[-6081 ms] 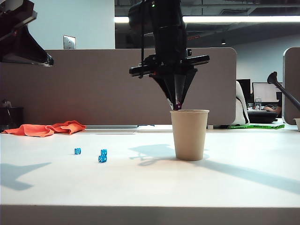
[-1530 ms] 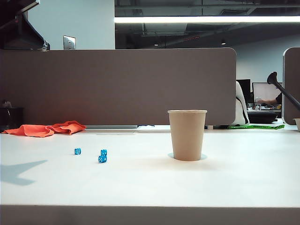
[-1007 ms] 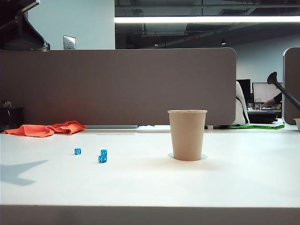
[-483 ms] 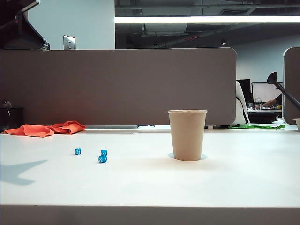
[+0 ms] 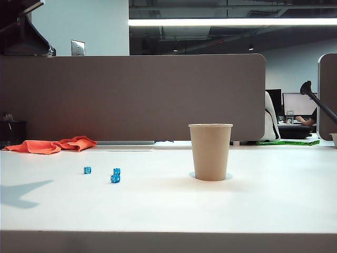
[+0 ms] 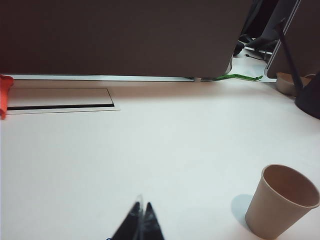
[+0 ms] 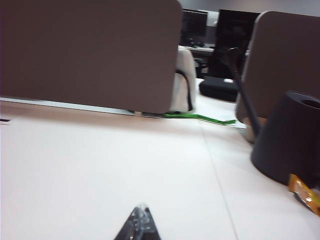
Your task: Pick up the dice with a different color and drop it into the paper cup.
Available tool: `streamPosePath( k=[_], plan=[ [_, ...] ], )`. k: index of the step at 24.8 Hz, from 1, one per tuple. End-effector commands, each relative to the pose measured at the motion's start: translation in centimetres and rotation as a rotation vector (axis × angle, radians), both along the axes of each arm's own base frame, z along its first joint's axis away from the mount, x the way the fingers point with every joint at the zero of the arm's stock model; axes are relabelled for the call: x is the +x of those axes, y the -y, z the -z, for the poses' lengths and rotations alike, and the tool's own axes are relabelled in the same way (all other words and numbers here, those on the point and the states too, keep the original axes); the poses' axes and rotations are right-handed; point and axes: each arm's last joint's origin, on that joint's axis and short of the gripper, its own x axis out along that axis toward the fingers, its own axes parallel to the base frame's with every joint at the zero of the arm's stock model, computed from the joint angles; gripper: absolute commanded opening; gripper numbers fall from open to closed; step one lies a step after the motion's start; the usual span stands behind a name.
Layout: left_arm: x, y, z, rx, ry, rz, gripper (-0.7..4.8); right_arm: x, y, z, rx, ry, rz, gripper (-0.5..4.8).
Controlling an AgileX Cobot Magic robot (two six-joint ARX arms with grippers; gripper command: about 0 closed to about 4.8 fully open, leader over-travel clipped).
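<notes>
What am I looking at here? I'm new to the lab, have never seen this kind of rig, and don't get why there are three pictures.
It is a robot with two arms, each ending in a two-finger gripper. One camera stands off the arms and looks across the white table. The other two ride on the wrists, so each shows its own gripper's tips.

On the table stand a tan paper cup and three small blue dice, with an orange cloth farther back. The exterior view shows only the left gripper.

The left gripper is shut and holds nothing, with the cup nearby. The right gripper is also shut and holds nothing, over bare table. No purple die shows in any picture.
</notes>
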Motion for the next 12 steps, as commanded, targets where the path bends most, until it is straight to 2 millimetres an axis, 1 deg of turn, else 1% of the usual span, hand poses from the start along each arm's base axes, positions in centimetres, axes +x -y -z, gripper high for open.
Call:
streamPosePath(
  k=[1, 7, 12],
  plan=[
    [0.0, 0.0, -0.4, -0.008, 0.022, 0.001, -0.06, -0.1, 0.0, -0.4, -0.003, 0.026, -0.023, -0.02],
    [0.0, 0.0, -0.4, 0.001, 0.026, 0.0, -0.06, -0.6, -0.1, -0.7, 0.047, 0.061, -0.065, -0.02],
    [0.0, 0.0, -0.4, 0.016, 0.034, 0.001, -0.06, -1.7, 0.0, -0.8, 0.055, 0.079, -0.065, -0.02]
  ],
)
